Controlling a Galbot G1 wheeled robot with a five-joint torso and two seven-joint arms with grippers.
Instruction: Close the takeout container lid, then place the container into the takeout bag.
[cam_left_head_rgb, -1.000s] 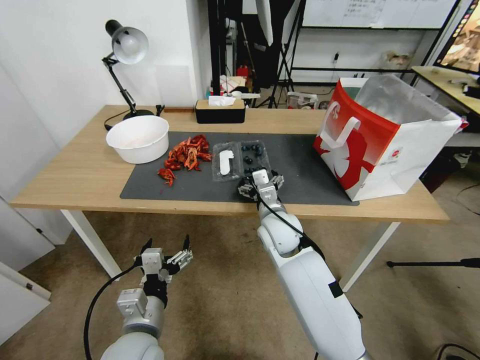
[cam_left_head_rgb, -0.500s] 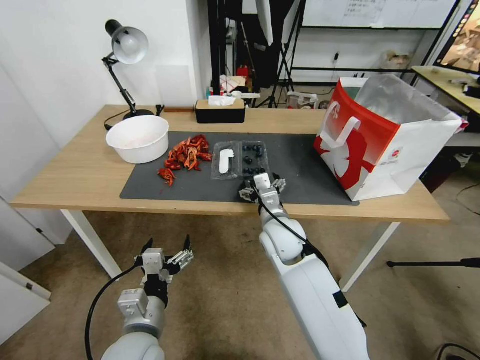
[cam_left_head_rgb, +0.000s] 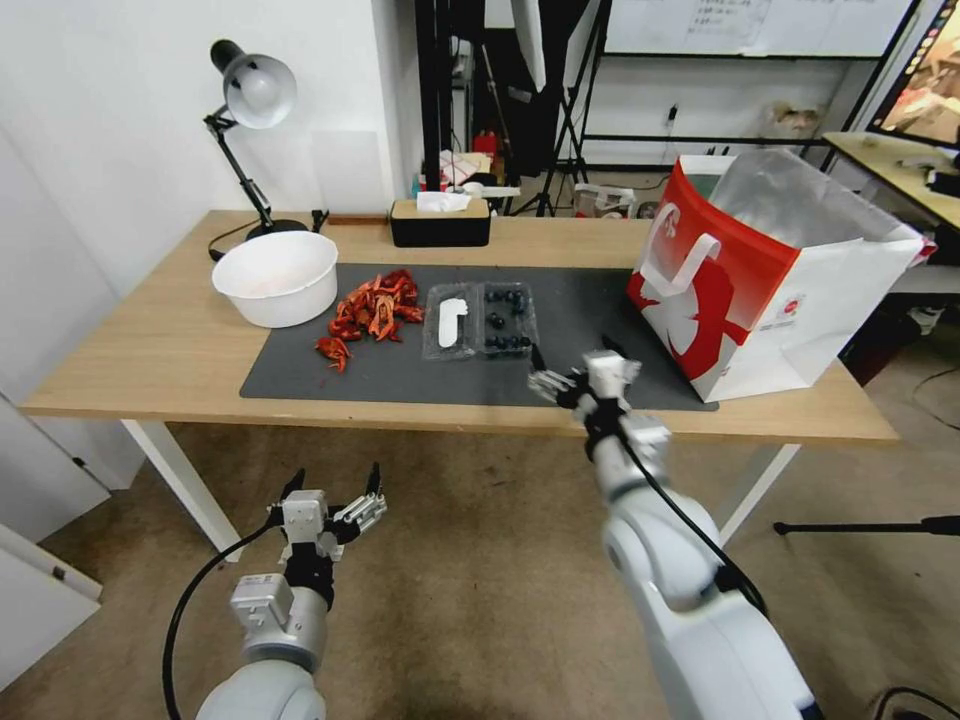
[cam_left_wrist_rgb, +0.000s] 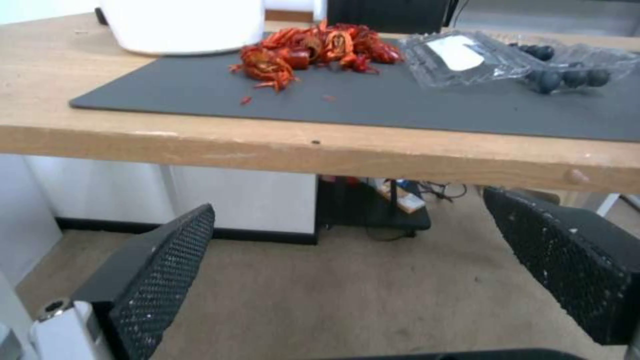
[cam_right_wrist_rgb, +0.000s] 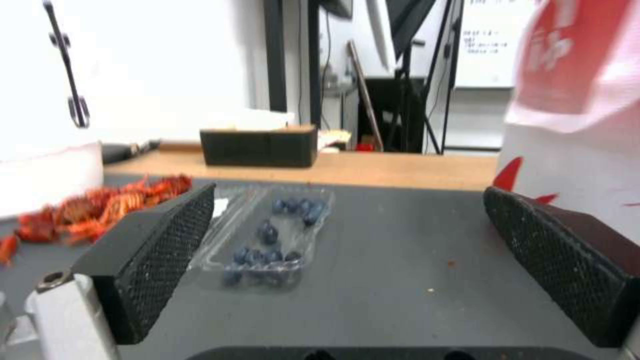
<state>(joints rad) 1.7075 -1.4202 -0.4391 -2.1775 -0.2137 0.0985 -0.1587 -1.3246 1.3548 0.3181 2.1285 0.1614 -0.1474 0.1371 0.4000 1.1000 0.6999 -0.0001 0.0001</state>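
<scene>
Wooden table (cam_left_head_rgb: 150, 350) before me carries a dark grey mat (cam_left_head_rgb: 590, 330), and on it the work has barely begun. Nothing of the task looks done, as I judge it: the takeout container (cam_left_head_rgb: 482, 319) lies spread flat near the mat's middle, its lid (cam_left_head_rgb: 450, 322) with the white oblong sticker folded out on the side toward the crayfish shells (cam_left_head_rgb: 372, 305). Closing that lid and then carrying the box over are both left to do.

Dark blueberries (cam_left_head_rgb: 505, 318) sit loose in the container's other half, a scatter rather than a full load. The takeout bag (cam_left_head_rgb: 770, 270) stands upright at the mat's right end, well apart from the box, mouth open, its foil lining showing; I cannot see down to its bottom. A round white bowl (cam_left_head_rgb: 277, 277) stands at the left, beyond the shells.

My right gripper (cam_left_head_rgb: 570, 372) hovers over the mat's near edge, just beside the container, fingers spread and holding nothing. My left gripper (cam_left_head_rgb: 333, 500) hangs low in front of the table, fingers likewise parted and empty.
</scene>
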